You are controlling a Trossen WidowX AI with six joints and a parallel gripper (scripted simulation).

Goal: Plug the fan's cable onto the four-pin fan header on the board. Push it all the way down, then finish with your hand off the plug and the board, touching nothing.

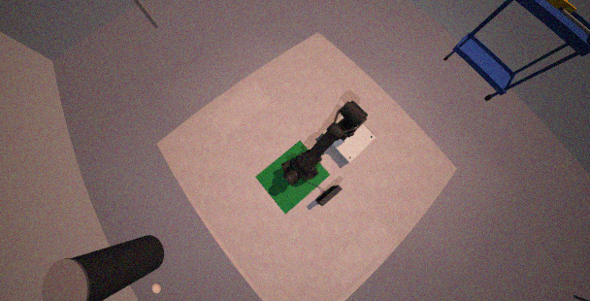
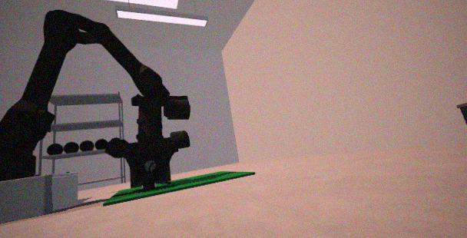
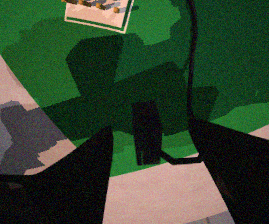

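The green board (image 1: pixel 286 203) (image 2: pixel 226 174) (image 3: pixel 22 60) lies flat. My gripper (image 2: pixel 150 184) (image 3: pixel 150 127) is partly open, pointing down low over the board. The black plug (image 3: pixel 147 132) lies between the fingers near the board's edge, with a gap on each side. Its thin black cable (image 3: pixel 192 50) leaves the plug, passes beside the right fingertip and runs up across the board. The four-pin header (image 3: pixel 99 14) has a white outline and shows at the top of the wrist view, partly cut off. The dark fan (image 1: pixel 329 195) (image 2: pixel 150 165) stands upright beside the board.
The arm's pale base plate (image 1: pixel 356 145) is up and right of the board in the top view. A grey block (image 2: pixel 23 198) shows at the left of the exterior view. A blue cart (image 1: pixel 485 61) and a shelf (image 2: pixel 88 125) are in the background.
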